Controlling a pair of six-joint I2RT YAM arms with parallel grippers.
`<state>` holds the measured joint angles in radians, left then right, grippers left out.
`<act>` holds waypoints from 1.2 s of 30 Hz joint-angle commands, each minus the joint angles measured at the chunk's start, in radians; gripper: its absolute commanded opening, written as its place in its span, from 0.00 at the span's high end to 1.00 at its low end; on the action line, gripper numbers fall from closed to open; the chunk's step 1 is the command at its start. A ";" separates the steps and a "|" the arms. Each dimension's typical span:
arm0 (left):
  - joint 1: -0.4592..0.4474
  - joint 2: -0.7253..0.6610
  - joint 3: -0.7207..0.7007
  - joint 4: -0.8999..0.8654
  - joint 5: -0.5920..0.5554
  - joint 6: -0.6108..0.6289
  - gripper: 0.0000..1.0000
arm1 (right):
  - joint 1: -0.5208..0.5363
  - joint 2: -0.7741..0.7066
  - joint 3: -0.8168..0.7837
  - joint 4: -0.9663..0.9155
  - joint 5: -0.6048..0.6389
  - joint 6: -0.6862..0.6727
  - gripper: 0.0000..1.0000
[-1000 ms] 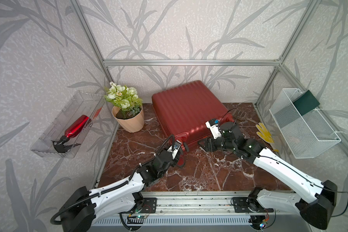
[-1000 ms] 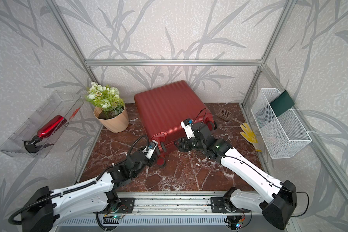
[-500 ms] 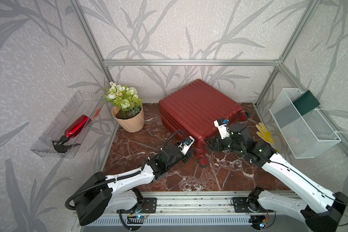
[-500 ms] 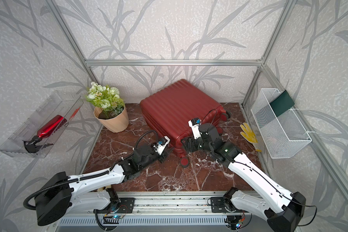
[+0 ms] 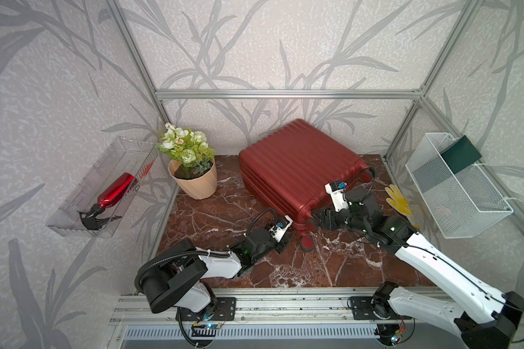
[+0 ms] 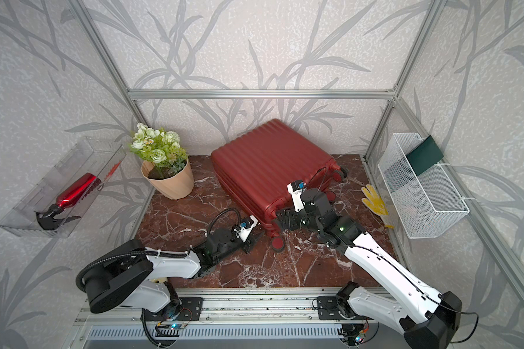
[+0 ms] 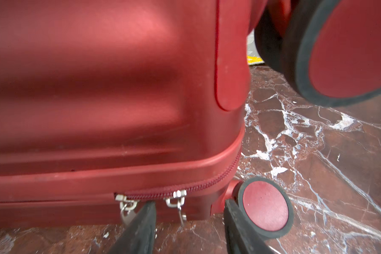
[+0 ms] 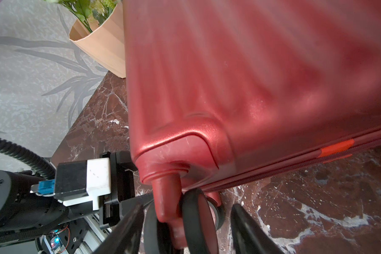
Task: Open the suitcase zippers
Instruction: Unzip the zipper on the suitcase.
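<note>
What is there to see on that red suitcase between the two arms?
The suitcase is a dark red hard shell with ribbed faces, lying on its broad side, askew, on the marble table. Its wheels are red with black rims. The zipper round the seam looks shut, with two silver pulls near a corner. The left gripper stands open at those pulls; the right gripper straddles a corner wheel.

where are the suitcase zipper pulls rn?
Left wrist view: both silver zipper pulls hang from the suitcase seam near its corner, close to a red wheel; one sits between the open fingers of the left gripper.
</note>
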<state>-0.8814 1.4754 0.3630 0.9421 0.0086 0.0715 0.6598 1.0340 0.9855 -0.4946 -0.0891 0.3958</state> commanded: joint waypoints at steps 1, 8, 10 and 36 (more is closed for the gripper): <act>0.004 0.031 -0.003 0.118 0.014 0.023 0.50 | -0.004 -0.022 -0.017 0.000 0.008 0.015 0.36; 0.019 0.091 0.008 0.147 -0.018 0.031 0.56 | -0.005 -0.013 -0.006 -0.002 0.003 0.025 0.36; 0.025 0.103 0.005 0.168 -0.021 0.024 0.60 | -0.005 -0.010 -0.001 -0.004 0.000 0.026 0.36; 0.024 -0.041 0.026 -0.045 0.067 -0.019 1.00 | -0.004 0.193 0.201 -0.262 -0.153 -0.074 0.30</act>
<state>-0.8539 1.5040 0.3870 0.9474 0.0444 0.0807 0.6590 1.1770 1.1435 -0.6724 -0.1345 0.3603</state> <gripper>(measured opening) 0.048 0.698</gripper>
